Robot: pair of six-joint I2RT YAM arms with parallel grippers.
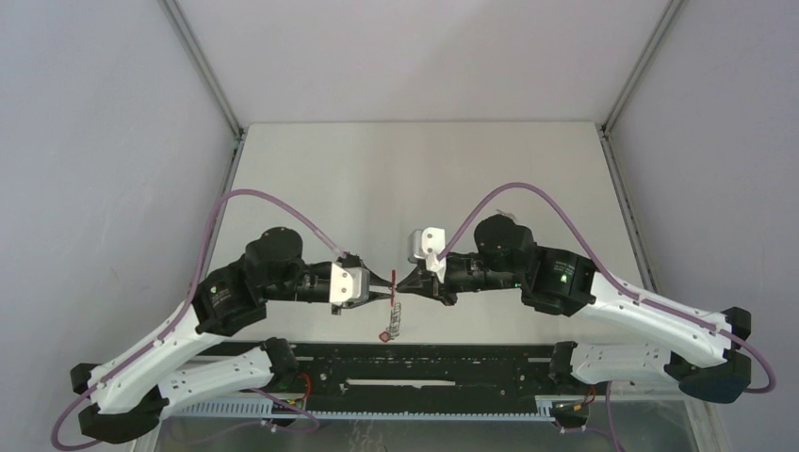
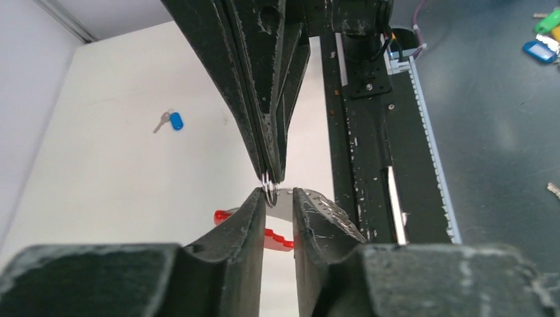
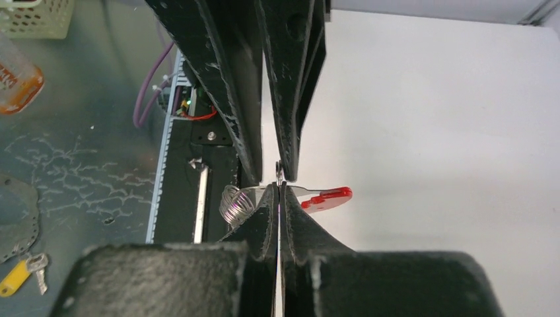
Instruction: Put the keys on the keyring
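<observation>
Both grippers meet tip to tip above the near middle of the white table. My right gripper [image 1: 405,281] [image 3: 280,187] is shut on a thin silver ring [image 2: 269,187] of the keyring. Its red curved band [image 2: 280,239] [image 3: 328,197] sticks out sideways, and a coil of silver rings [image 3: 235,205] hangs beside the tips. My left gripper [image 1: 377,285] [image 2: 279,192] stands slightly open, its left fingertip against that ring, holding nothing. A blue-tagged key [image 2: 173,121] lies alone on the table. A small red piece [image 1: 384,334] dangles under the ring chain [image 1: 396,315]; what it is, I cannot tell.
The black mounting rail [image 2: 370,132] runs along the table's near edge. Beyond it on the dark floor lie spare green and blue tags [image 2: 543,41], a yellow-tagged key [image 3: 21,273], an orange bottle [image 3: 18,79] and a mesh basket [image 3: 36,16]. Grey walls enclose the table [image 1: 424,179].
</observation>
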